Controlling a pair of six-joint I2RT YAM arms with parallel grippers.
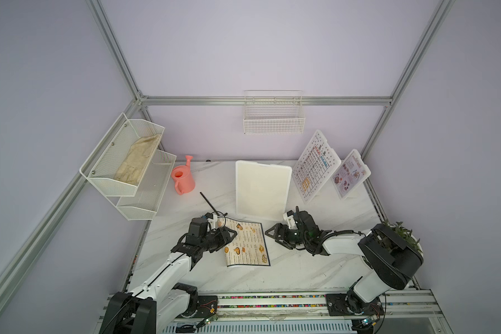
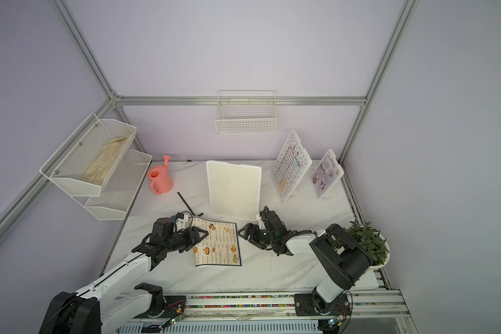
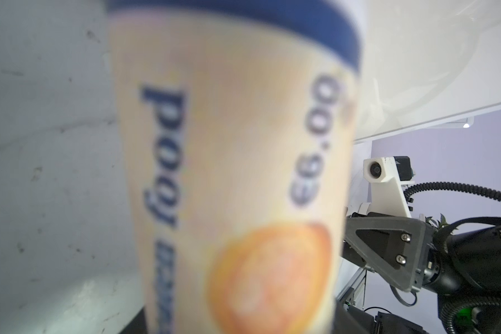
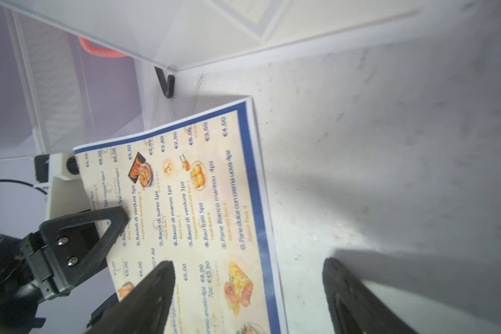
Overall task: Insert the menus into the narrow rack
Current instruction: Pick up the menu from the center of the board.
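Note:
The blue-bordered food menu (image 1: 245, 243) (image 2: 217, 244) lies on the marble table with its left edge lifted. My left gripper (image 1: 233, 232) (image 2: 204, 233) straddles that raised edge. In the left wrist view the curled menu (image 3: 235, 144) fills the picture and hides the fingertips. My right gripper (image 1: 269, 231) (image 4: 249, 261) stands open, one finger over the menu (image 4: 203, 208) and the other over bare table. A white dotted-edge menu (image 1: 315, 166) and a small photo menu card (image 1: 350, 175) lean on stands at the back right. The narrow wire rack (image 1: 274, 115) hangs empty on the back wall.
A blank white board (image 1: 262, 189) leans upright just behind the menu, a thin black rod (image 1: 210, 204) beside it. A pink watering can (image 1: 182, 179) stands at the back left. A two-tier mesh shelf (image 1: 128, 164) holds a cloth. A potted plant (image 1: 402, 234) sits behind my right arm.

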